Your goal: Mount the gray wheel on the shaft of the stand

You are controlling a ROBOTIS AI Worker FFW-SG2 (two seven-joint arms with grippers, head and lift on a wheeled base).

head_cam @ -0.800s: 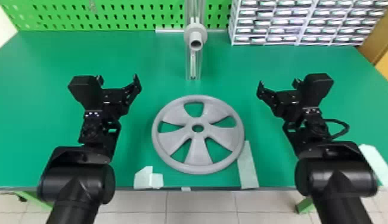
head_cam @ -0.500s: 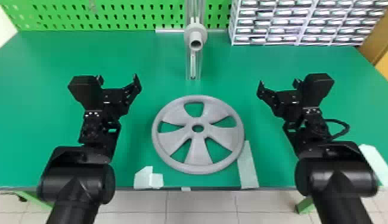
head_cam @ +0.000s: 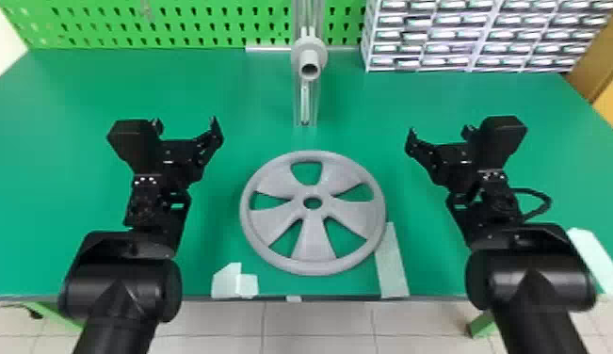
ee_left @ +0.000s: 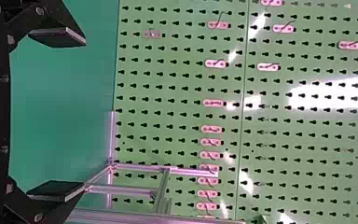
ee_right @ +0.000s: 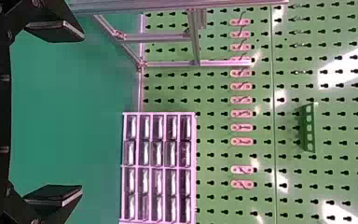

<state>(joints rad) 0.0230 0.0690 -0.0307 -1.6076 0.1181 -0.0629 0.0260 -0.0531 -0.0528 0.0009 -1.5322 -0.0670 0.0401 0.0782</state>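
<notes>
The gray wheel (head_cam: 314, 235) lies flat on the green table, near its front edge and between the two arms. Behind it, at the back middle, rises the stand (head_cam: 305, 106), whose gray shaft (head_cam: 310, 66) points toward the robot. My left gripper (head_cam: 187, 127) is held to the left of the wheel, its fingers spread with nothing between them; the left wrist view shows the same gripper (ee_left: 58, 114) wide apart. To the wheel's right is my right gripper (head_cam: 439, 134), also empty; in the right wrist view this gripper (ee_right: 53, 114) has its fingers far apart.
A rack of small drawers (head_cam: 460, 35) stands at the back right, beside a green pegboard (head_cam: 178, 23) along the rear. Pale tape pieces (head_cam: 392, 263) lie by the wheel's lower right and others (head_cam: 227, 282) by its lower left, near the table's front edge (head_cam: 338, 298).
</notes>
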